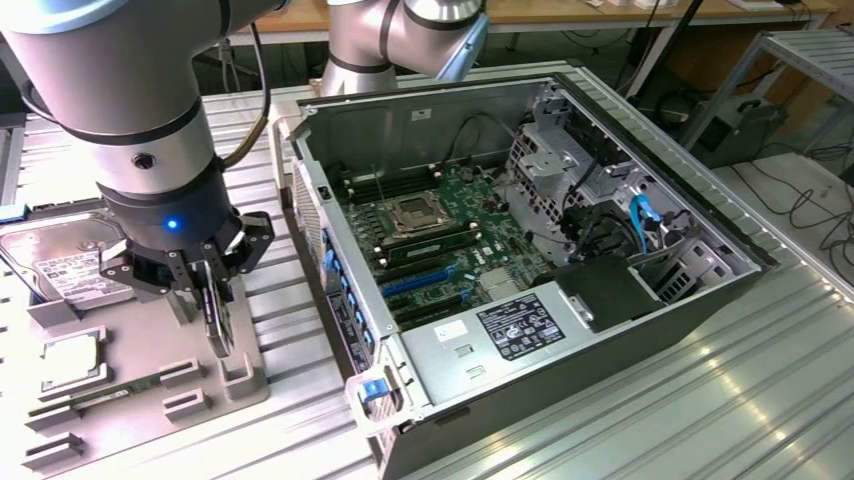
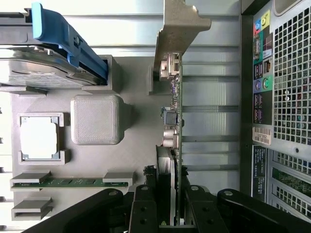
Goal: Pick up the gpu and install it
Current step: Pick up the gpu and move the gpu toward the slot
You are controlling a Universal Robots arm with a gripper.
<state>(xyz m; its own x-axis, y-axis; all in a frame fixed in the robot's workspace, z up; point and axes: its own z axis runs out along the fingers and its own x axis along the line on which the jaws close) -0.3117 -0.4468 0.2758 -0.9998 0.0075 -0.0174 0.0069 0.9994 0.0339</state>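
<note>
Wrist view, tool (image 2: pixel 171 209) pinching thin edge-on gpu (image 2: pixel 172 116)

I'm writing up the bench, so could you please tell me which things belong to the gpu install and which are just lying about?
In the job: gpu, claw over it, open computer case, motherboard.
Lying about: hard drive, processor chip, memory stick.

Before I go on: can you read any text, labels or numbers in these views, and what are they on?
No text reads clearly.
White label on the hard drive: too small.
Black label on the power supply: too small.
White barcode sticker on the computer case: blurred.
The gpu in the gripper: no print visible.
</note>
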